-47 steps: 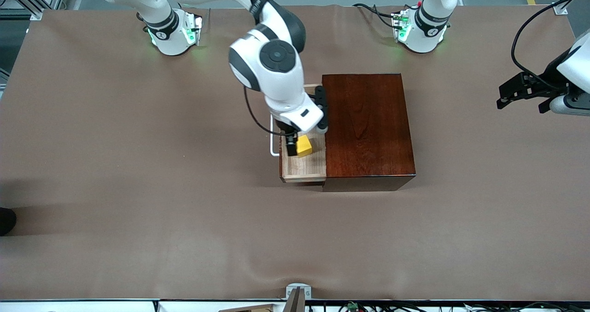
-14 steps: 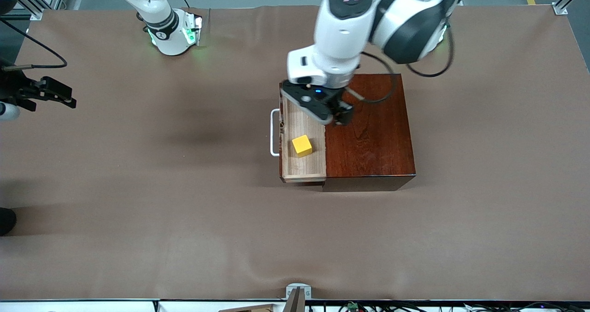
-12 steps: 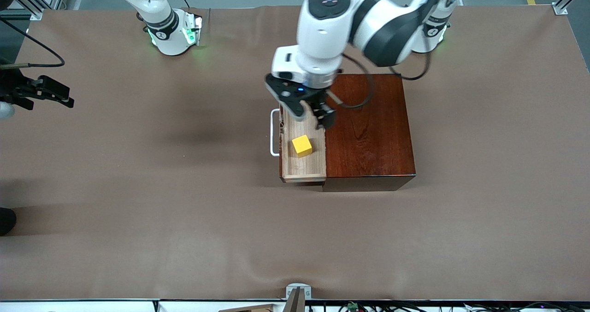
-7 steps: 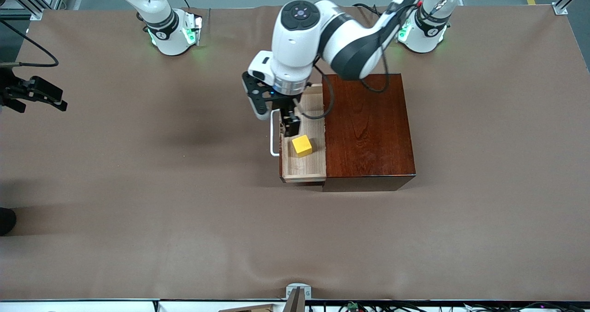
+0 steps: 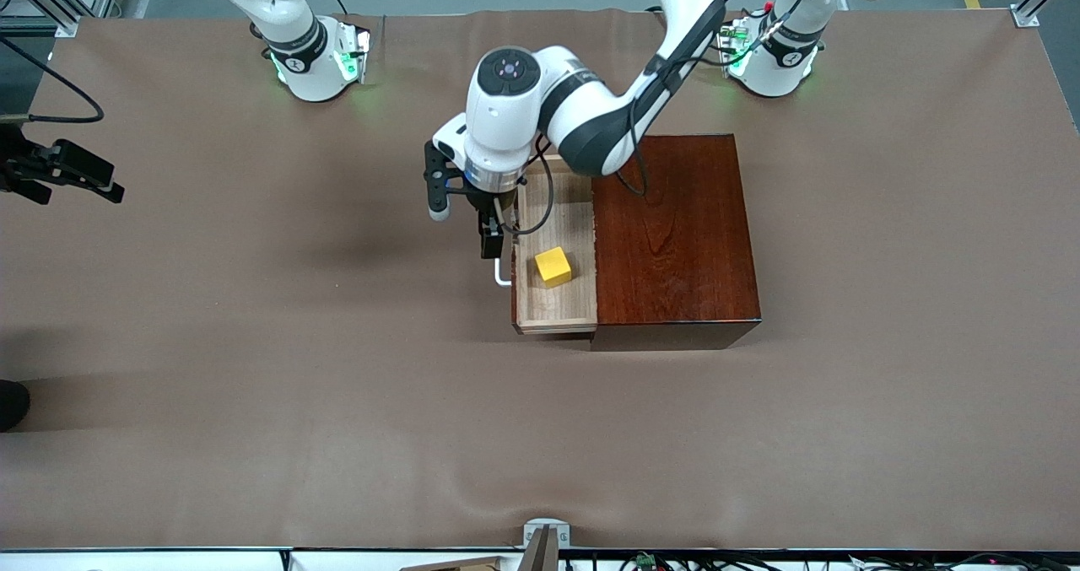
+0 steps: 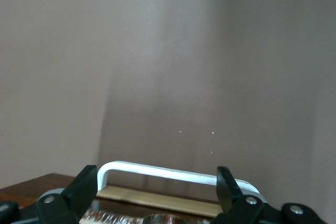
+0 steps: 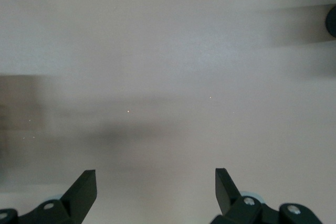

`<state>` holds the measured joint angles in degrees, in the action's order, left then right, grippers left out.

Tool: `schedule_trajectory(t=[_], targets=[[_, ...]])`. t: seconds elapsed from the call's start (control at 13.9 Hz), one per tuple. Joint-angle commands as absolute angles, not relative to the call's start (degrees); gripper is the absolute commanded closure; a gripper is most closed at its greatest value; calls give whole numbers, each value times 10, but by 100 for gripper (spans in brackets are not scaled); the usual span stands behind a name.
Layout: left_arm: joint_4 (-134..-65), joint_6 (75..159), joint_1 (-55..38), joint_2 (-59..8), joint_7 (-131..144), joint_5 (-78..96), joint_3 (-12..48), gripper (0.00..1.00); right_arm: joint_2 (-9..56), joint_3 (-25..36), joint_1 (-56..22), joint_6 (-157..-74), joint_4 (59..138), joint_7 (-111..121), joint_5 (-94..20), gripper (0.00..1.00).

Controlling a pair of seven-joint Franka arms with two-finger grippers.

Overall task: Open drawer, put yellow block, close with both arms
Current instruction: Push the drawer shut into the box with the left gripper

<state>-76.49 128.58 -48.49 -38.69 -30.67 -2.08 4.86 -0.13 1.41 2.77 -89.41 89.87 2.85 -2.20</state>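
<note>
Left claw [image 5: 494, 242], spread wide, hangs over drawer [image 5: 557, 301] handle [image 5: 503, 277].

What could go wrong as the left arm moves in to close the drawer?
1. The left gripper is open over the white handle, fingers straddling the bar in its wrist view; descending off-line could jam a finger against the drawer front.
2. A hard push might slide the unbraced mahogany box instead; the right gripper waits, open, at its end of the table.
3. The yellow block lies loose in the tray and may slide.
</note>
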Motion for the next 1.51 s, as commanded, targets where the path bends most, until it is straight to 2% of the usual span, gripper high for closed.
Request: schedule_trajectory(t=[0.0,0.29,1.44], targets=[[-749,1284,-491,-402,-322,-30,46,0,-7,6,42,-889,900,20,-33,0],[-755,1276,-495,-412,-323,-25,49,0,-5,7,43,-889,901,18,-48,0],[-752,1093,-476,-375,-395,-26,43,0,1,6,41,-879,900,25,-45,0]])
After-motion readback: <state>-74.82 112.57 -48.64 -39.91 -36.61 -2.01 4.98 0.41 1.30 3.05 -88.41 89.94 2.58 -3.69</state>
